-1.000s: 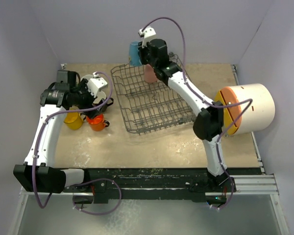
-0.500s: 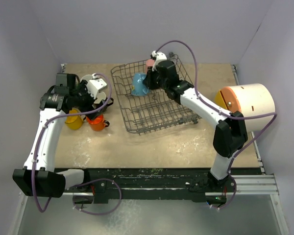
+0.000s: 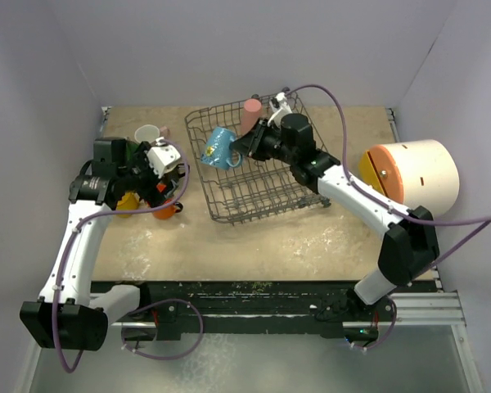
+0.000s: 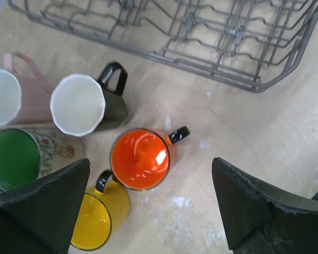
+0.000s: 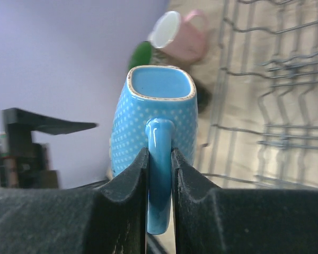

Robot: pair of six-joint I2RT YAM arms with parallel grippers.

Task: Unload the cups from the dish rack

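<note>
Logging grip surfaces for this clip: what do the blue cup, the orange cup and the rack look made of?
The blue cup looks like glazed ceramic: glossy, white dots, a brownish bare-looking rim. The orange cup is probably glazed ceramic too, with sharp white highlights inside and a black handle. The rack is thin grey wire with a matte finish, likely coated metal.

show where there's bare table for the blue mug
Bare table lies along the near side of the rack; a narrower strip runs between the orange mug and the rack. Left of that, the other mugs crowd together.
</note>
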